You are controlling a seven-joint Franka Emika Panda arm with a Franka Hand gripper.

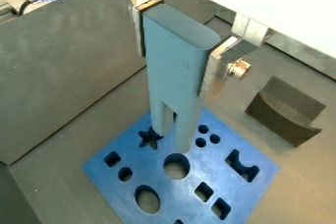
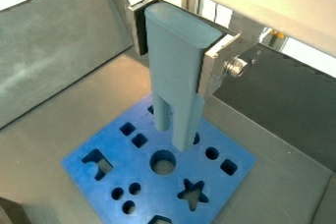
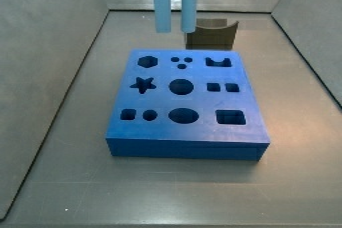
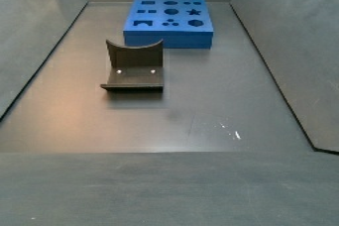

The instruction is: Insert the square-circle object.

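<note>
My gripper (image 1: 182,46) is shut on the square-circle object (image 1: 171,81), a long light-blue piece whose top end is square on one side and rounded on the other. Silver fingers (image 1: 223,63) clamp its upper part in both wrist views (image 2: 178,46). The piece (image 2: 175,90) hangs upright over the blue board (image 1: 262,174), its slotted lower end near the star and round holes. In a side view the piece (image 3: 163,2) ends just above the board's far edge (image 3: 187,149), and the gripper itself is above the frame.
The dark fixture (image 4: 133,71) stands on the grey floor apart from the blue board (image 4: 166,38). It shows behind the board in a side view (image 3: 214,37) and beside it in a wrist view (image 1: 282,110). Grey walls enclose the floor.
</note>
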